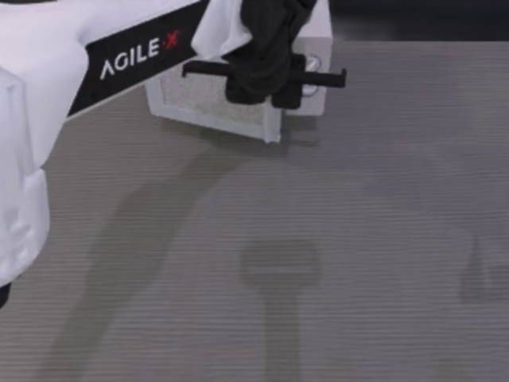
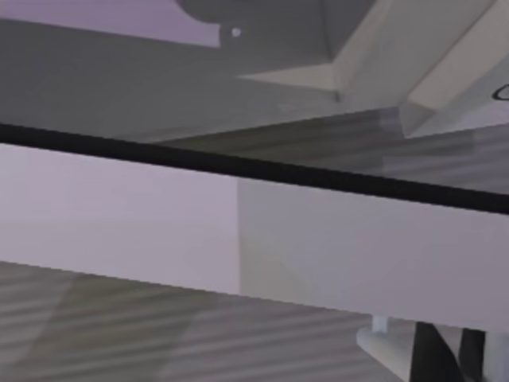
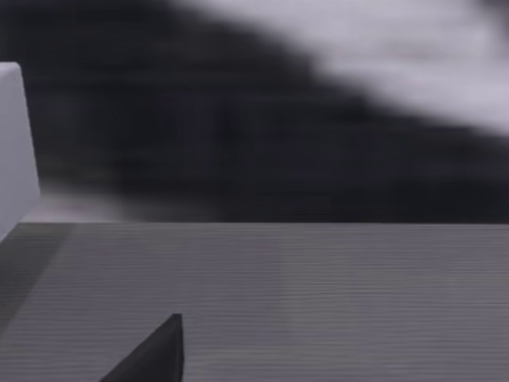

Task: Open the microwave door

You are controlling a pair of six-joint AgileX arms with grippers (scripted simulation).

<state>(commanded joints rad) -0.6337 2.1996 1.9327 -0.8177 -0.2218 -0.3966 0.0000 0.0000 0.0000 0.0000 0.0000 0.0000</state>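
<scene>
The white microwave (image 1: 318,36) stands at the table's far edge, two round grey knobs (image 1: 312,65) on its right front panel. The microwave door (image 1: 203,99) with its speckled mesh window looks slightly ajar, its right edge forward of the knob panel. My left gripper (image 1: 270,83) reaches across from the left and covers that edge. In the left wrist view the dark fingers (image 2: 429,356) sit shut on the pale door handle (image 2: 386,344), below the door's white panel (image 2: 358,247). My right gripper (image 3: 159,354) shows only as a dark tip over bare table.
The left arm's white body (image 1: 32,119) fills the top view's left side and casts a long shadow (image 1: 135,239) on the grey table (image 1: 358,239). Another shadow (image 1: 485,278) lies at the right edge.
</scene>
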